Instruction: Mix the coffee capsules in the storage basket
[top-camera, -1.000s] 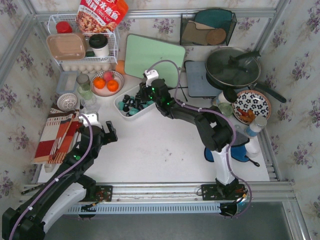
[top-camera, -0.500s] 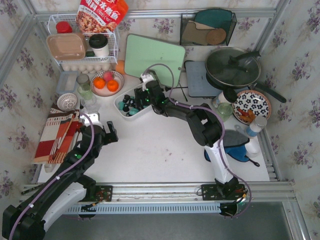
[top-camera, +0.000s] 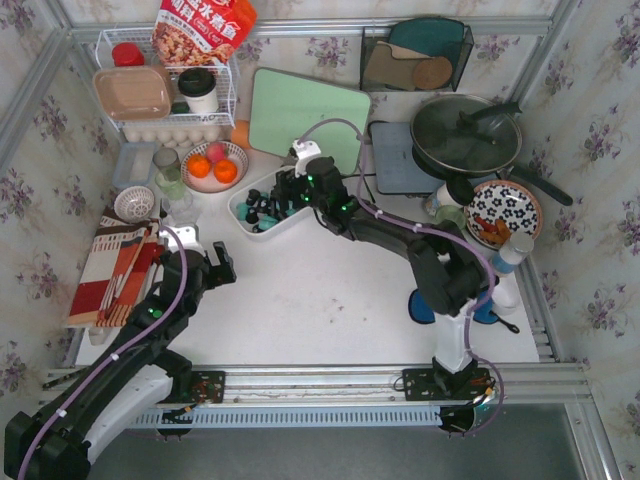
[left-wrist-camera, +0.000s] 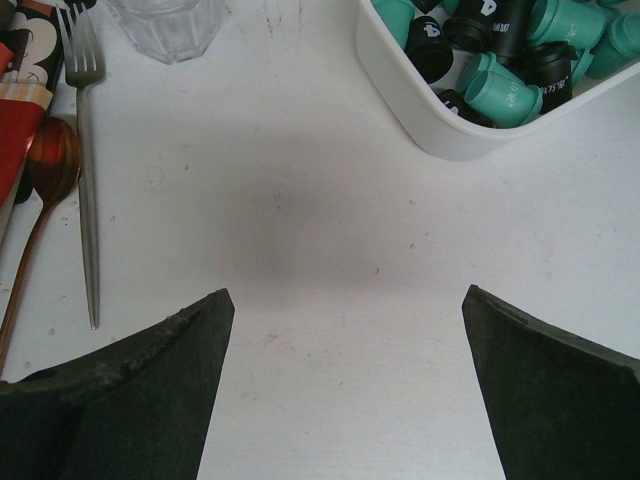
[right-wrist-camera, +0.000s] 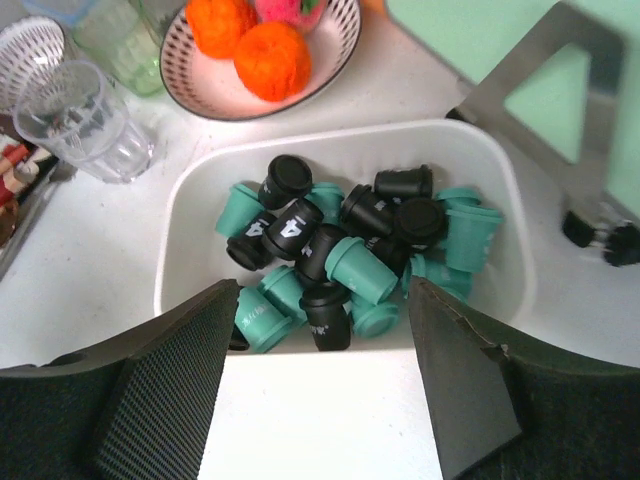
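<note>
Right gripper hovered with jaws apart and empty over the storage basket, seemingly between stirs; next it would draw back from the basket, to the right.

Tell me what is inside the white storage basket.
A heap of coffee capsules, teal and black mixed, lies in the storage basket. Those at the bottom are buried under the upper ones; fingers of the right hand hide its near corners.
</note>
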